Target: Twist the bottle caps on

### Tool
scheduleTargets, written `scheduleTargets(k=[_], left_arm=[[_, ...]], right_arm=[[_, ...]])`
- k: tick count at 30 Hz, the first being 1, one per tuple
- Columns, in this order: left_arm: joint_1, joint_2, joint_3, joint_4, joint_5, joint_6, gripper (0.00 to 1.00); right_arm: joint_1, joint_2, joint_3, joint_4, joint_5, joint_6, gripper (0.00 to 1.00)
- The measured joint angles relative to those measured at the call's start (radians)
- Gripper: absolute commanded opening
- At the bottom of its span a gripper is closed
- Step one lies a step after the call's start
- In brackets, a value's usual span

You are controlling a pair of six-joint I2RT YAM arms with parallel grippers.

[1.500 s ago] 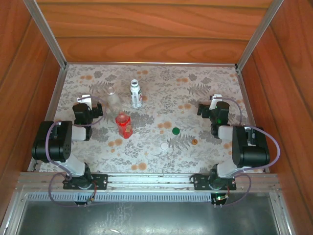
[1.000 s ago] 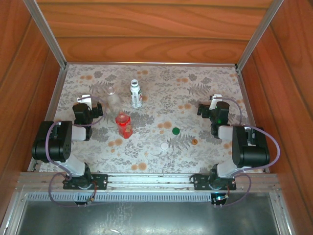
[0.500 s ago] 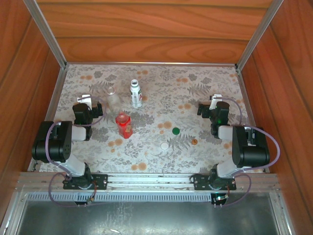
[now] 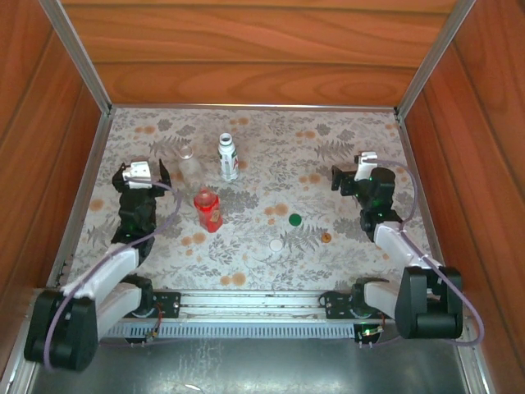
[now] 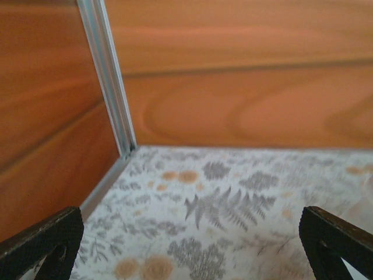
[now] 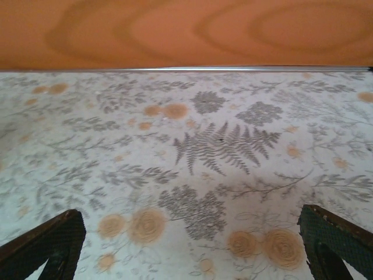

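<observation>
Three bottles stand left of centre in the top view: a translucent red one, a white labelled one and a clear one. Three caps lie loose on the cloth to the right of them: green, white and golden-brown. My left gripper hovers open, left of the clear bottle. My right gripper is open too, well right of the caps. In the wrist views the left gripper and the right gripper have only patterned cloth between their spread fingers.
The flower-patterned tablecloth is boxed in by wooden walls at the back and both sides. Aluminium posts stand at the back corners. A metal rail carries both arm bases at the near edge.
Both arms have raised their grippers higher over the table. The grippers shifted slightly toward the back. Bottles and caps have not moved.
</observation>
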Motion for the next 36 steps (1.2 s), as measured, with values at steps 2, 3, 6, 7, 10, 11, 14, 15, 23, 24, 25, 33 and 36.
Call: scheduleTargets(k=[2,3,6,7,10,11,14,15,23,24,25,33,36], left_arm=[[-0.025,-0.134,0.014,-0.074,-0.023,0.000,1.00],[-0.038,-0.191,0.024,-0.103,-0.031,-0.002,1.00],[-0.085,-0.303,0.056,-0.167,-0.042,-0.008,1.00],[-0.096,-0.319,0.066,-0.178,-0.042,-0.008,1.00],[-0.172,-0.343,0.100,-0.252,-0.006,-0.015,1.00],[-0.201,-0.347,0.103,-0.269,0.016,-0.015,1.00],[-0.272,-0.354,0.103,-0.315,0.099,-0.014,1.00],[-0.287,-0.356,0.103,-0.325,0.123,-0.014,1.00],[-0.360,-0.385,0.073,-0.369,0.377,0.002,1.00],[-0.361,-0.385,0.063,-0.370,0.404,0.010,1.00],[-0.362,-0.382,0.051,-0.372,0.428,0.016,1.00],[-0.362,-0.300,-0.011,-0.394,0.526,0.049,1.00],[-0.362,-0.242,-0.021,-0.372,0.536,0.050,1.00]], right_arm=[[0.037,-0.040,0.018,-0.056,-0.024,-0.013,1.00],[0.057,-0.060,0.026,-0.079,-0.037,-0.018,1.00],[0.110,-0.114,0.047,-0.136,-0.077,-0.034,1.00],[0.120,-0.124,0.051,-0.146,-0.088,-0.039,1.00],[0.203,-0.149,0.071,-0.211,-0.139,-0.074,1.00],[0.233,-0.152,0.079,-0.227,-0.162,-0.085,1.00],[0.323,-0.151,0.102,-0.264,-0.244,-0.125,1.00],[0.346,-0.149,0.108,-0.273,-0.264,-0.135,1.00],[0.496,-0.067,0.169,-0.355,-0.294,-0.202,1.00],[0.505,-0.062,0.170,-0.359,-0.294,-0.206,1.00],[0.513,-0.057,0.171,-0.364,-0.294,-0.208,1.00],[0.549,-0.046,0.172,-0.372,-0.293,-0.216,1.00],[0.556,-0.045,0.172,-0.372,-0.293,-0.216,1.00]])
